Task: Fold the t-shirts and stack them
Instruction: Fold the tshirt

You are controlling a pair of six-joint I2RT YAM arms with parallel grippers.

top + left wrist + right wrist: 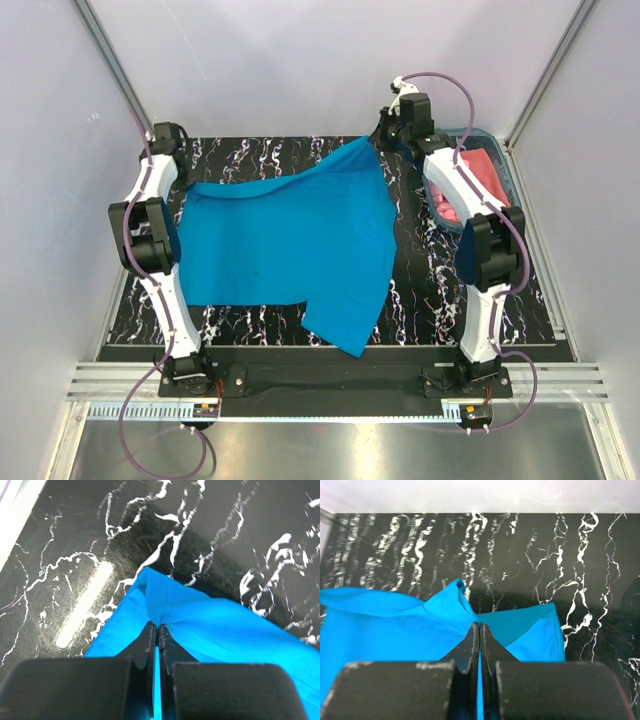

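Note:
The large turquoise-blue t-shirt (290, 235) lies spread over the middle of the black marbled table, its far edge lifted between both arms. My left gripper (183, 182) is shut on the shirt's far left corner (165, 607); the cloth bunches at the fingertips (152, 632). My right gripper (378, 138) is shut on the shirt's far right corner (465, 605), well above the table. The salmon pink t-shirt (478, 172) lies in the teal basket at the far right, partly hidden behind my right arm.
The teal plastic basket (508, 180) stands at the far right of the table (420, 300). White walls close the back and both sides. A metal rail runs along the near edge by the arm bases.

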